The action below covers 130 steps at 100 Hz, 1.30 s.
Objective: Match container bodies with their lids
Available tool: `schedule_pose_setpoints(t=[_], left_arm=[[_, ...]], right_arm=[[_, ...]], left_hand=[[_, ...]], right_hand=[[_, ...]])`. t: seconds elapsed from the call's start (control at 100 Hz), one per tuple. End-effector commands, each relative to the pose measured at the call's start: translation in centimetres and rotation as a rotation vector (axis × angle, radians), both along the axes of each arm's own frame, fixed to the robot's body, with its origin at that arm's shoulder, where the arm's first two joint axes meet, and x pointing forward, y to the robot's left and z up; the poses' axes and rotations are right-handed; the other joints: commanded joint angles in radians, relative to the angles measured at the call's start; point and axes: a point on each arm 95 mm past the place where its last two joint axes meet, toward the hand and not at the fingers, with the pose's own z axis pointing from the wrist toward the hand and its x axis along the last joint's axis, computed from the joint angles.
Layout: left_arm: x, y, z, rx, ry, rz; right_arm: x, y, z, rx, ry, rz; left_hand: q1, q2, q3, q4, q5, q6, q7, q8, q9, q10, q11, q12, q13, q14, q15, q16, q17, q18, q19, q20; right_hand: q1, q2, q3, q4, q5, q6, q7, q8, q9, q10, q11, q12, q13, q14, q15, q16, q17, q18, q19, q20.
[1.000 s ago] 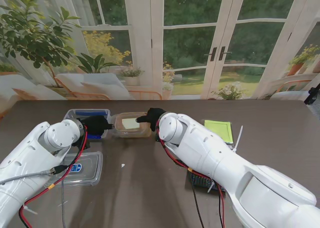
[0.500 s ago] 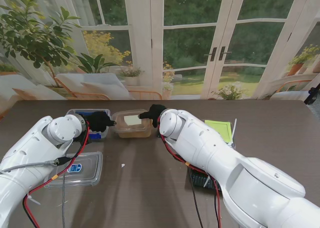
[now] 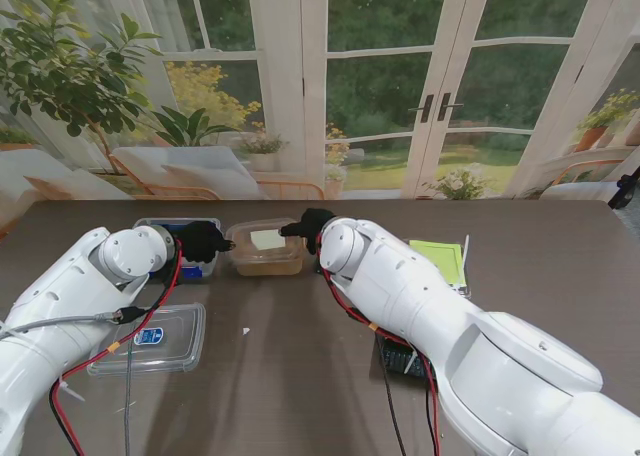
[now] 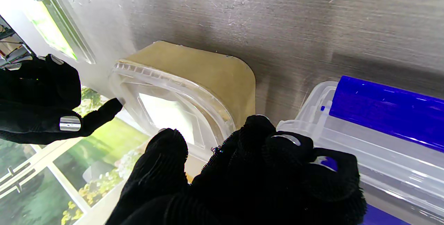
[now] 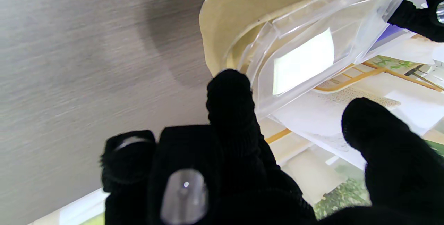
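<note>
The tan tub point(image 3: 265, 249) with its clear lid point(image 3: 265, 241) sits on the dark wood-grain table point(image 3: 300, 376), far from me — my left hand point(image 3: 203, 242) at its left side, my right hand point(image 3: 308, 226) at its right. Fingers point(image 5: 229, 93) of both touch the lid's rim, otherwise curled, gripping nothing. Left of the tub stands a blue-lidded box point(image 3: 180, 238); nearer me lies a clear lid point(image 3: 150, 338). A green lid point(image 3: 440, 259) lies right — glass doors point(image 3: 420, 86) and garden beyond.
</note>
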Motion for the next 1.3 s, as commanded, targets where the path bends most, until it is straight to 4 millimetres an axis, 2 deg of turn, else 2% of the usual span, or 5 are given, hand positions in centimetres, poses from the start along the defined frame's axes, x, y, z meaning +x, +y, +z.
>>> schedule_pose_setpoints(t=[0.0,1.29], left_arm=[[0.1,-0.9,0.2,-0.012,0.007,-0.026],[-0.6,-0.8,0.3,0.013,0.053,-0.023]], right_arm=[[-0.3,0.6,-0.2,0.004,0.015,0.020],[-0.1,-0.8,-1.4,-0.048,0.021,-0.009]], left_hand=[[0.003,0.064,-0.024,0.013,-0.027,-0.007,-0.030,-0.025,0.015,-0.003,0.001,-0.009,0.005,0.028,-0.003,0.002,-0.010,-0.013,-0.011,-0.009],[-0.011,0.071,-0.027,0.011,-0.043,0.009,-0.053,-0.058,0.017,0.001,-0.011,-0.026,0.012,0.039,-0.025,-0.007,-0.022,-0.006,-0.035,-0.025]], right_hand=[[0.013,0.024,-0.056,-0.021,0.003,-0.126,-0.008,-0.012,0.080,0.055,0.020,0.007,0.011,-0.019,0.025,-0.013,0.457,0.041,0.022,-0.013],[0.005,0.028,-0.059,-0.028,-0.013,-0.120,0.003,-0.007,0.080,0.054,0.020,0.003,0.011,-0.018,0.029,-0.011,0.458,0.043,0.022,-0.011]])
